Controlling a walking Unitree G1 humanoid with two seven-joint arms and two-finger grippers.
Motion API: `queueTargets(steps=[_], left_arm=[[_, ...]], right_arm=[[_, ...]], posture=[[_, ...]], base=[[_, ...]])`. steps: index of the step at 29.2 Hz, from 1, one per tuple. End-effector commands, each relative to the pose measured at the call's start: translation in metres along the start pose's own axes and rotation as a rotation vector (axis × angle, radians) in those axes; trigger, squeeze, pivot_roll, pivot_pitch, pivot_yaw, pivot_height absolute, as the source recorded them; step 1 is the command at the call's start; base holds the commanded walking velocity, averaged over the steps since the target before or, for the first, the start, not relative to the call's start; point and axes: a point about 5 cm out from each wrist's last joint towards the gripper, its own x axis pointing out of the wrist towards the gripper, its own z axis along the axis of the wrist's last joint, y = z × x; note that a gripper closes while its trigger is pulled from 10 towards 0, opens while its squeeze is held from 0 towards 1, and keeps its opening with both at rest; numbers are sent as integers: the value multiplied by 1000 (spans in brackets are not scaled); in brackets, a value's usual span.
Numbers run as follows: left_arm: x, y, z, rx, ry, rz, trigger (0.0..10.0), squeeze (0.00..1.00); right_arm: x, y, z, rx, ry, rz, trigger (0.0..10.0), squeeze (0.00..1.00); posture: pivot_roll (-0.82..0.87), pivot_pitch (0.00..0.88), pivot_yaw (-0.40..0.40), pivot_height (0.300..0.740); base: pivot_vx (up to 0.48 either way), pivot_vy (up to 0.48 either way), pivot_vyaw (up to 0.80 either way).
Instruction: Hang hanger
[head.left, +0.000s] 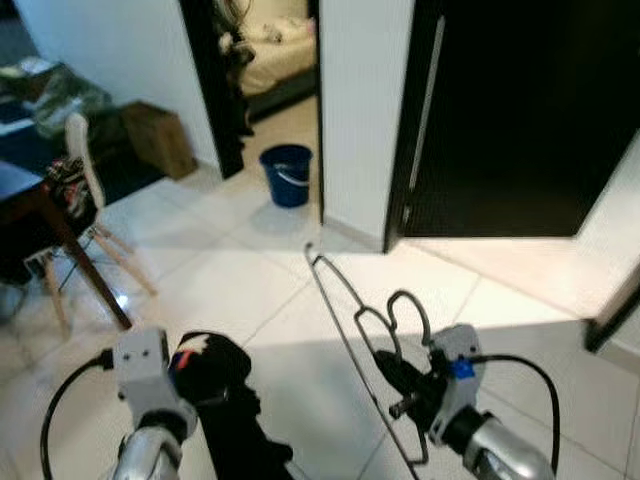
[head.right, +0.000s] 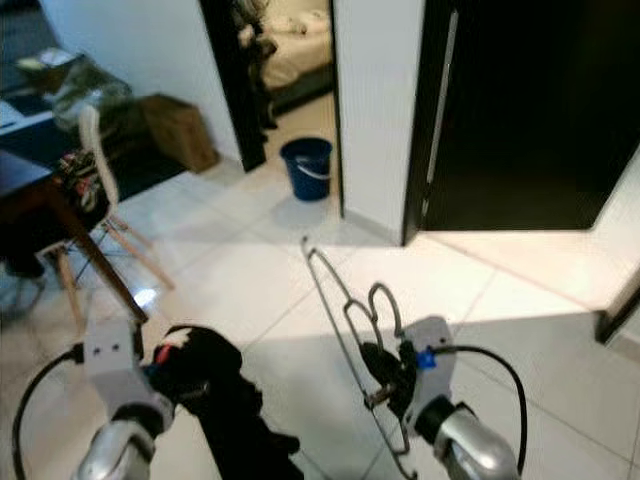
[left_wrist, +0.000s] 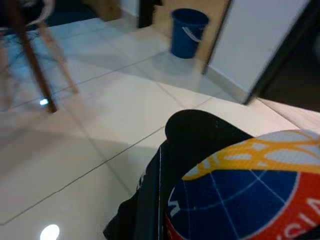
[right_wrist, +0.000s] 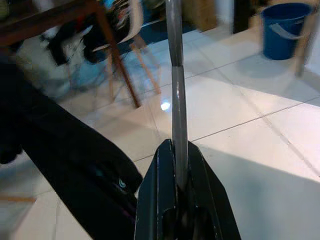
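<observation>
Right fingers (head.left: 400, 385) pinching wire hanger (head.left: 345, 330), long axis angled forward-left, left fingers (head.left: 215, 375) clamping dark garment (head.left: 235, 420)

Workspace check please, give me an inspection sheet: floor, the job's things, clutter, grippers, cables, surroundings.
Surface: white tiled floor, glossy, part sunlit.
Job's things: wire hanger held slanting, hook end near the right wrist; black garment with a red, blue and yellow print hangs from the left side.
Clutter: blue bucket by the wall corner; cardboard box near the doorway.
Grippers: right gripper shut on the hanger's wire; left gripper shut on the garment.
Cables: black cable loops off the right wrist, another off the left.
Surroundings: dark wooden table, white chair, dark open door, a bedroom beyond the doorway.
</observation>
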Motion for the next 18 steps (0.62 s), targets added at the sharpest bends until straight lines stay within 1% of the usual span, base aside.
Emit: queueTargets(steps=[1,14,18], left_arm=[[0,3,1,14,-5,10,10000,0],[0,3,1,16,-2,8,10000,0],[1,3,2,24,-2,3,10000,0]], right_arm=[[1,2,2,-1,-11,8,10000,0],[1,2,2,4,-15,10,10000,0],[1,4,5,16,-37,36,10000,0]], posture=[[-62,0,46,740],[-60,0,47,740],[-59,0,46,740]], base=[[0,0,763],[0,0,763],[0,0,756]])
